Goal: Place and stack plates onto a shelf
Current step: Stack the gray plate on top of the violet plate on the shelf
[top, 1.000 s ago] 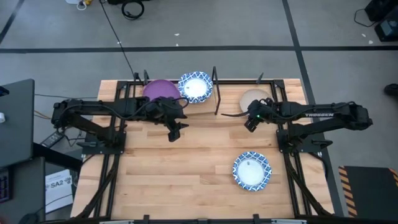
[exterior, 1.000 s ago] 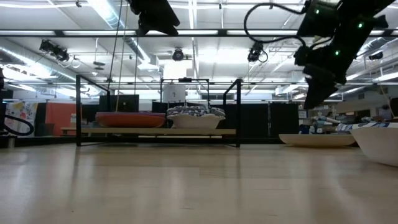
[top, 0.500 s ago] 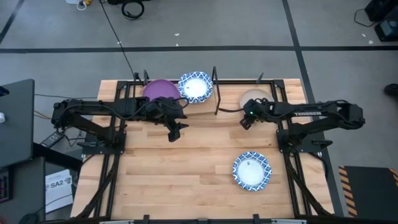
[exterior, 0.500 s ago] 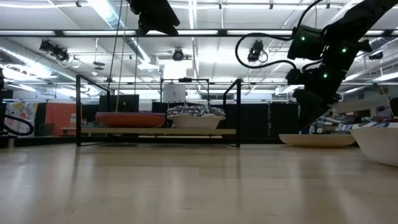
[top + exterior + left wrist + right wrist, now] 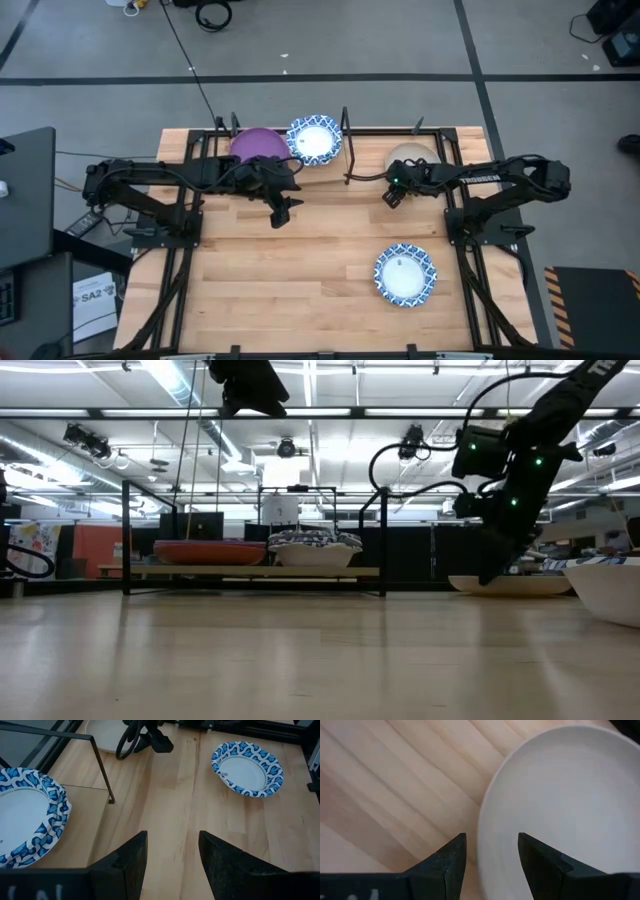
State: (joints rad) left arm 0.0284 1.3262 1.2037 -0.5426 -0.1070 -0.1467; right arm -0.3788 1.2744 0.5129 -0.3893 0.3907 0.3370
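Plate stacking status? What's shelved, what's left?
Done: the purple plate and a patterned plate sit on the shelf. In hand: the right tool, open, is at the beige plate's rim, not gripping. Left: that plate and the patterned plate on the table. The left tool waits.

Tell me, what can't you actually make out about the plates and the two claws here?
- The round beige plate: the right gripper and its arm cover part of it from above; the right wrist view cuts it off at the frame edges.
- Whether that gripper touches the plate's rim: unclear in the low view.
- What lies under the purple plate and the blue-and-white patterned plate on the light wooden shelf: hidden.
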